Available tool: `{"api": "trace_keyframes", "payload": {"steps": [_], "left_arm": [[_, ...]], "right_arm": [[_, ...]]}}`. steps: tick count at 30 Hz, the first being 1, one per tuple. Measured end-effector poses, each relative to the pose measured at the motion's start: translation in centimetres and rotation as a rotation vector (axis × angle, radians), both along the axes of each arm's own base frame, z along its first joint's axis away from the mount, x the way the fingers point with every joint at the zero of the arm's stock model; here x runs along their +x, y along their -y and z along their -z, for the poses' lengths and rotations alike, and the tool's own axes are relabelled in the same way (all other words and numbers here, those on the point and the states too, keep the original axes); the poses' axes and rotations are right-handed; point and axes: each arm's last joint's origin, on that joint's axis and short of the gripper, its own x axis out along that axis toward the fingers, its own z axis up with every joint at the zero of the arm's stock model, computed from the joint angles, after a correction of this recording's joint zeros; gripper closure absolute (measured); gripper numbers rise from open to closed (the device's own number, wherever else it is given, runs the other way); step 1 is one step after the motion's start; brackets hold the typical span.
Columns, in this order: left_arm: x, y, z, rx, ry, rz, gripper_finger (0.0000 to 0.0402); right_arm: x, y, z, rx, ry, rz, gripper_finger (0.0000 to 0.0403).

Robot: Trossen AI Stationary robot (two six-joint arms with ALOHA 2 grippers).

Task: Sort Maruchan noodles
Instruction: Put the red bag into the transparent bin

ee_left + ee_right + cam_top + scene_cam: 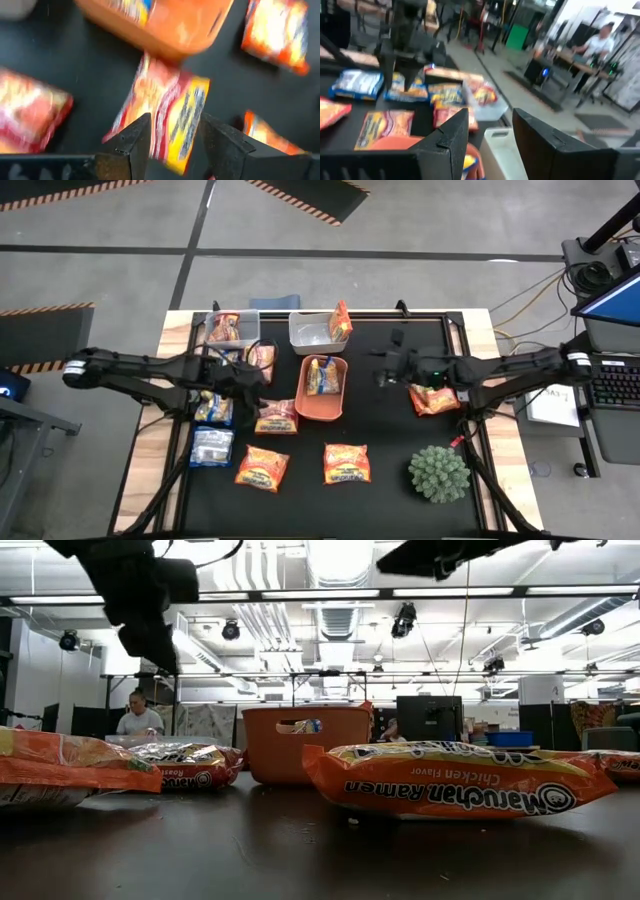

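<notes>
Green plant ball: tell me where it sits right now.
In the high view the green plant ball sits at the table's near right corner, below the right gripper, with an orange noodle packet to its left.

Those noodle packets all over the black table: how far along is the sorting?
Partly done. A blue-and-yellow crinkly packet lies in the orange rounded tray, and orange packets sit in a clear plastic bin and a white one. In hand: nothing visibly; the left gripper hovers open above an orange-red packet on the table, and the right gripper is open and empty. Left: several loose packets, including a pale silvery-blue one.
</notes>
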Motion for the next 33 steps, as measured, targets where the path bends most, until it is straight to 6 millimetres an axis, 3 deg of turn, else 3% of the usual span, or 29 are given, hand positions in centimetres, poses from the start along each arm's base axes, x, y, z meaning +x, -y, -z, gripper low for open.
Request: {"api": "trace_keyframes", "payload": {"steps": [6, 14, 23, 33], "left_arm": [[-0.2, 0.5, 0.7, -0.003, -0.046, 0.003, 0.0212], [-0.1, 0.4, 3.2, -0.035, -0.072, -0.09, 0.0155], [-1.1, 0.5, 6.0, -0.358, -0.117, -0.538, 0.015], [-1.4, 0.4, 8.8, -0.406, -0.057, -0.64, 0.015]], "right_arm": [[-2.6, 0.0, 0.1, -0.043, 0.047, -0.005, 0.0255], [-4.3, 0.1, 0.3, -0.064, 0.081, -0.04, 0.0255], [-4.5, 0.3, 0.7, -0.066, 0.066, -0.034, 0.0254], [-4.5, 0.5, 0.8, -0.073, 0.062, -0.017, 0.025]]}}
